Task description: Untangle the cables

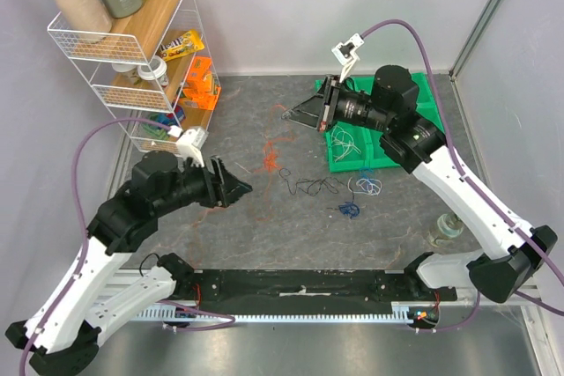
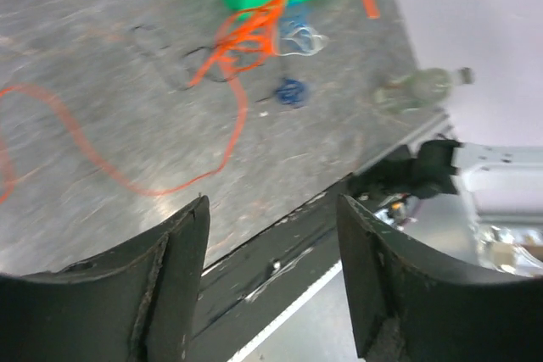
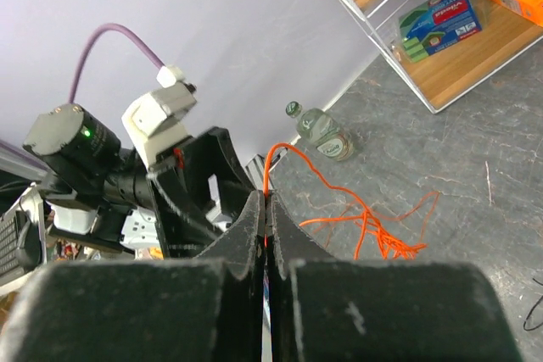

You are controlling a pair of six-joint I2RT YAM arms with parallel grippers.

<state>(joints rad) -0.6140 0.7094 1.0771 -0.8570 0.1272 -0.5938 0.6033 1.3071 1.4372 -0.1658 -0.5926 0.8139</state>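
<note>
My right gripper [image 1: 288, 114] is shut on one end of the thin orange cable [image 1: 269, 161] and holds it above the table; in the right wrist view the jaws [image 3: 265, 203] pinch the wire, which arcs down to its loopy bunch [image 3: 383, 242]. My left gripper [image 1: 236, 189] is open and empty, just left of the orange bunch; in its wrist view [image 2: 271, 231] nothing is between the fingers, and the orange cable [image 2: 229, 57] trails across the table ahead. The black cable [image 1: 314, 187], white cable [image 1: 368, 187] and blue cable [image 1: 350, 210] lie separately to the right.
A green tray [image 1: 339, 163] holding more thin white wire sits under the right arm. A wire shelf rack [image 1: 132, 50] with bottles and packets stands at back left. A clear bottle [image 1: 447, 228] stands at the right. A black rail [image 1: 291, 283] runs along the near edge.
</note>
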